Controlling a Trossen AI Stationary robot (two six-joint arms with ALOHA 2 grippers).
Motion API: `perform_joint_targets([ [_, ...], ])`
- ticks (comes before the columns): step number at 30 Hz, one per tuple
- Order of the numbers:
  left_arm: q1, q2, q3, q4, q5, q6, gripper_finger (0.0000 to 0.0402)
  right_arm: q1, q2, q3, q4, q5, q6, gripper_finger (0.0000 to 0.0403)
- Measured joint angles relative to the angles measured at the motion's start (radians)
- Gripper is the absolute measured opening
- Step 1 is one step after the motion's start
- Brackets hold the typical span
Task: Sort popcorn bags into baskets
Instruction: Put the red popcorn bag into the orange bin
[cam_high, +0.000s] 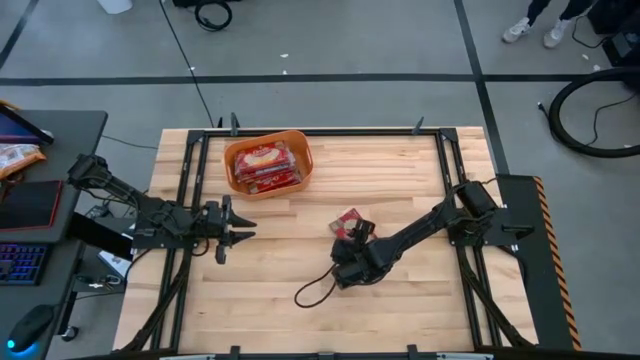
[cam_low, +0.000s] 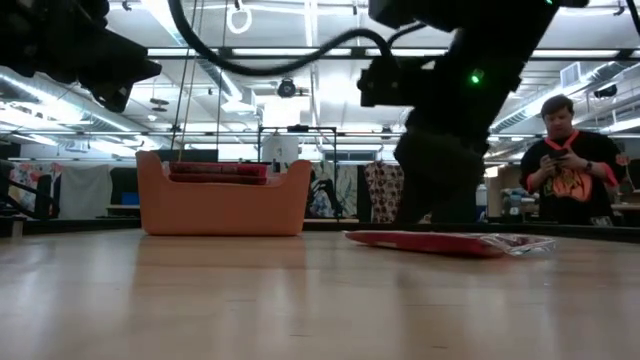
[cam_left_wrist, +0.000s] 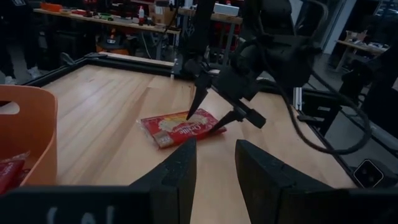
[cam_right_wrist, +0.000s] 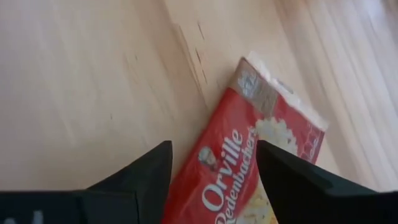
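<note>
The left gripper (cam_high: 232, 232) hangs at the left side of the table (cam_high: 300, 320), its fingers spread and holding nothing, pointed toward the middle. It is waiting, well apart from the work.

Beyond it, near the far edge, stands the orange tub (cam_high: 234, 160). Several popcorn bags (cam_high: 268, 165) already lie stacked inside, red faces up; the low view shows their edges just above the rim, so the tub looks fairly full but not overflowing.

Further right, near the middle of the table, one last bag (cam_high: 348, 220) lies flat on the wood, alone. The left wrist view shows it (cam_left_wrist: 180, 127) with the right arm's fingers poised on either side of its near end. The right gripper (cam_high: 357, 234) hovers right over it, fingers parted and empty; its own camera looks down at the bag (cam_right_wrist: 249, 162) between the two fingertips, and the jaws have not closed on anything.

I judge this the final pickup, with the task nearly done. The packet should be light and thin, with a slick wrapper that bends easily and may slide on the smooth wood rather than lift. Lying flat, it offers no tall edge; the best hold is probably across a narrow end or a long side, pinching the wrapper's edge and tilting it up. A loose pinch could let it slip out on the way to the tub.
</note>
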Motion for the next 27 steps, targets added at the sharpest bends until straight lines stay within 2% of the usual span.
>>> perform_joint_targets([
  [18, 0.0, 0.0, 0.0, 0.001, 0.0, 0.0, 0.0117, 0.037, -0.005, -0.144, 0.079, 0.009, 0.079, 0.0204],
  [27, 0.0, 0.0, 0.0, -0.002, 0.0, 0.0, 0.0117, 0.047, -0.004, -0.162, -0.021, 0.048, -0.055, 0.0169],
])
